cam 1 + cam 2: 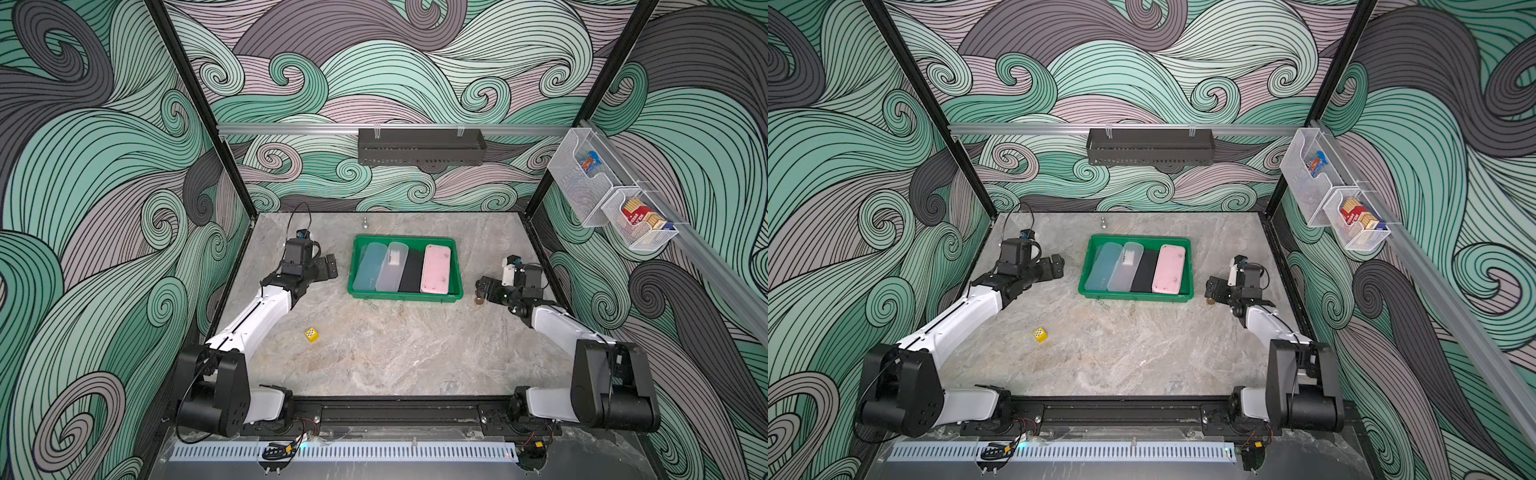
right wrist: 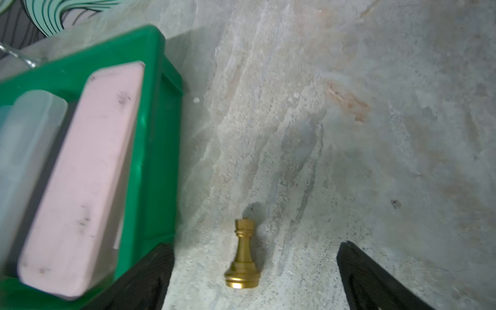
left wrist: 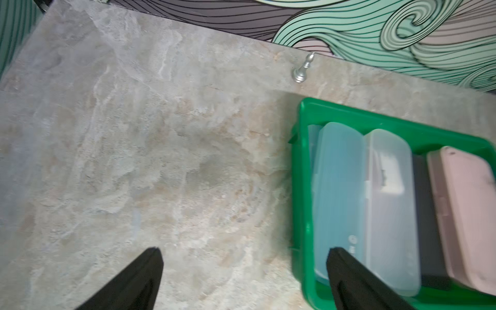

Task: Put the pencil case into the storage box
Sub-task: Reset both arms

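The green storage box (image 1: 405,296) sits at the middle back of the table, seen in both top views. Several pencil cases lie side by side inside it: a blue translucent one (image 1: 370,266), a frosted clear one (image 1: 392,266), a black one (image 1: 412,272) and a pink one (image 1: 435,269). My left gripper (image 1: 330,266) hovers just left of the box, open and empty; in the left wrist view (image 3: 244,251) one finger overlaps the box's rim (image 3: 306,188). My right gripper (image 1: 482,286) is just right of the box, open and empty (image 2: 257,244), beside the pink case (image 2: 80,174).
A gold chess piece (image 2: 243,257) stands between the right gripper's fingers, near the box's right corner. A silver chess piece (image 1: 364,222) stands behind the box. A yellow die (image 1: 311,334) lies front left. A dark shelf (image 1: 422,147) and clear mesh bins (image 1: 594,183) hang on the walls.
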### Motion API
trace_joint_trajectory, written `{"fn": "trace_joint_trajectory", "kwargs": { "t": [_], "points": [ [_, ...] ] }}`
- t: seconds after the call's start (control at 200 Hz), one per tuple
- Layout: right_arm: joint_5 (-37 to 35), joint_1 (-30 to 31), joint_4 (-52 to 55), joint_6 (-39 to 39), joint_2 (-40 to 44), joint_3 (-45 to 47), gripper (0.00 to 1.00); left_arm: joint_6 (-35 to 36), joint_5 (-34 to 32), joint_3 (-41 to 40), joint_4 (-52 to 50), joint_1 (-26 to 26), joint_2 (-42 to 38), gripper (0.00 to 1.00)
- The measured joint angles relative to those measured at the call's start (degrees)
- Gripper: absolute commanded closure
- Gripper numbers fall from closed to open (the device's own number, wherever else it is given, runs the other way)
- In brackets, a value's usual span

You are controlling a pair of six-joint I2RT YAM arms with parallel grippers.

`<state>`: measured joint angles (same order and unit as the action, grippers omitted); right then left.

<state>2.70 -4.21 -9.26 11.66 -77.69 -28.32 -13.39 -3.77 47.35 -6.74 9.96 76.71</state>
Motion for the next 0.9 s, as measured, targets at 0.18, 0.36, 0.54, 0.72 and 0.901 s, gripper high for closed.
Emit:
{"fn": "trace_joint_trajectory", "kwargs": {
  "t": [0.18,0.36,0.54,0.72,0.901],
  "points": [
    [-2.25,0.02,-11.54,-2.38,-1.14,3.08,0.01,6.93,-1.73,-9.18,10.62,-0.17,1.81,0.01],
    [-3.78,0.13,-24.30,-4.33,-1.77,3.96,0.01,11.76,-4.94,-16.92,26.77,-1.09,2.14,0.01],
    [-5.68,2.84,-31.74,-7.85,-6.67,4.42,0.01,14.05,-2.03,-24.04,36.00,-4.00,2.43,0.01],
    [-6.54,7.34,-39.74,-12.31,-11.80,6.78,0.01,16.31,3.93,-23.91,45.11,-5.97,6.23,0.01],
    [-7.52,7.78,-43.69,-14.36,-11.93,7.58,0.01,18.18,12.41,-27.63,53.29,-8.70,6.99,0.01]
  ]
}}
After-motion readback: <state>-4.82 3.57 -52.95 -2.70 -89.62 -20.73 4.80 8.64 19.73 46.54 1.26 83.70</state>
